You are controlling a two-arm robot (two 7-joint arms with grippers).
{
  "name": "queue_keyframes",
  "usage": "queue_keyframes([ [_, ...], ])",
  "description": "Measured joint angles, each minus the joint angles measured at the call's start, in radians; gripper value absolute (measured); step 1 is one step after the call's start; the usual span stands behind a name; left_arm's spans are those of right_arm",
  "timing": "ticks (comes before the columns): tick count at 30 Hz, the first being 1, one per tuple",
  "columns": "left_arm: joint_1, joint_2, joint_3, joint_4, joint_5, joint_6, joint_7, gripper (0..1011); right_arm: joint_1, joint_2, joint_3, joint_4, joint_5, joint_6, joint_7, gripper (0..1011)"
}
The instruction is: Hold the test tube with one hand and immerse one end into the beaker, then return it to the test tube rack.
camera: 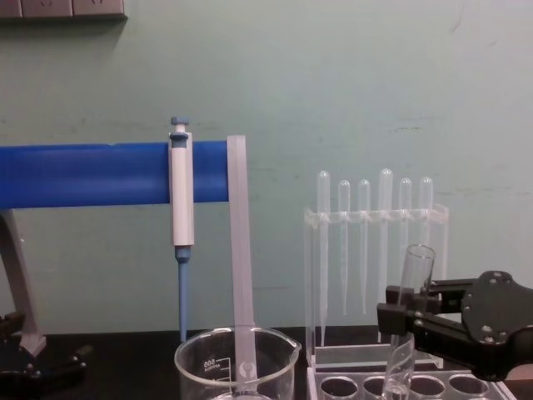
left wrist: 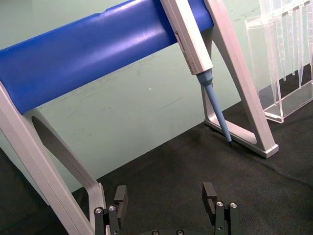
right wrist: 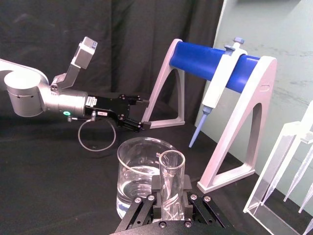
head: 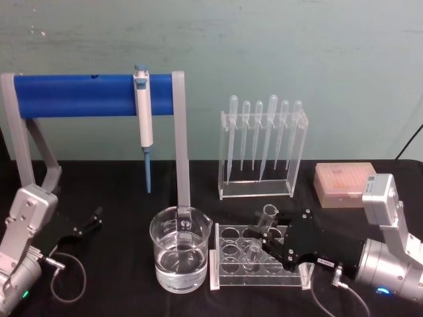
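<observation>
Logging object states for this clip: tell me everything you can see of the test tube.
The test tube is a clear glass tube with an open rim at the top, and it looks empty. It leans slightly, its lower end in a hole of the clear plastic rack. The right gripper is shut on its middle, one black finger on each side. The beaker, part filled with clear liquid, stands beside the rack on the robot's left, apart from the tube.

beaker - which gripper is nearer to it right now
Right. The right gripper holds the test tube over the rack beside the beaker; the left gripper rests open farther off.
</observation>
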Motion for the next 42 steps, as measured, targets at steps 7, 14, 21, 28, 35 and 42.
queue_keyframes([
  [7,0.0,0.0,0.0,0.0,0.0,0.0,0.0,1000,-0.005,-0.006,0.005,0.004,-0.009,-0.008,-0.006,225],
  [14,0.0,0.0,0.0,0.0,0.0,0.0,0.0,1000,-0.013,-0.013,0.012,0.011,-0.01,-0.014,-0.011,225],
  [21,0.0,0.0,0.0,0.0,0.0,0.0,0.0,1000,-0.02,-0.02,0.017,0.022,-0.012,-0.022,-0.012,225],
  [28,0.0,0.0,0.0,0.0,0.0,0.0,0.0,1000,-0.02,-0.026,0.019,0.033,-0.017,-0.028,-0.009,225],
  [35,0.0,0.0,0.0,0.0,0.0,0.0,0.0,1000,-0.014,-0.029,0.018,0.044,-0.023,-0.029,-0.005,225],
  [42,0.0,0.0,0.0,0.0,0.0,0.0,0.0,1000,-0.014,-0.029,0.017,0.043,-0.022,-0.029,-0.004,225],
])
